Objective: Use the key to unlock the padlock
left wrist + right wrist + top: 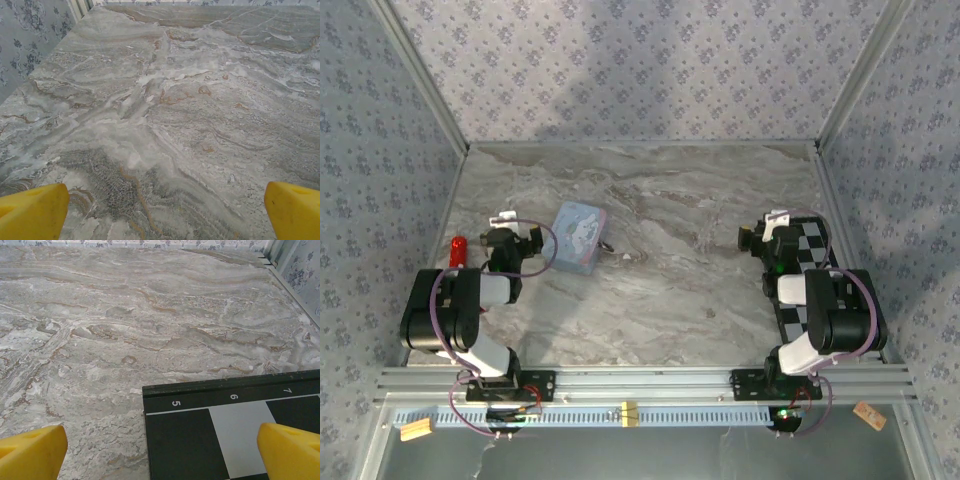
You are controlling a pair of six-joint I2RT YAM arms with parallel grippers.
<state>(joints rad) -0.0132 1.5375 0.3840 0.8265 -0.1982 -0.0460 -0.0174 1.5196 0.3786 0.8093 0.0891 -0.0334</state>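
A grey-veined marble table (pixel 650 200) is walled on three sides by floral panels. Two black arms are mounted at its near edge. A black-and-white checkerboard (pixel 807 262) lies under the right arm.

The left gripper (pixel 160 215) and the right gripper (pixel 160 455) both have their yellow fingers spread wide, with nothing between them.

A pastel tin box (pixel 578 237) sits left of centre, just to the right of the left gripper. The padlock (pixel 607 246) lies on the marble right against the tin's right edge, a tiny grey speck.

It is likely rigid, smooth metal, light enough to skate on the stone. Pinching the body across its flat faces looks best, leaving the shackle free.

It is too small to tell its long axis or where the shackle points.
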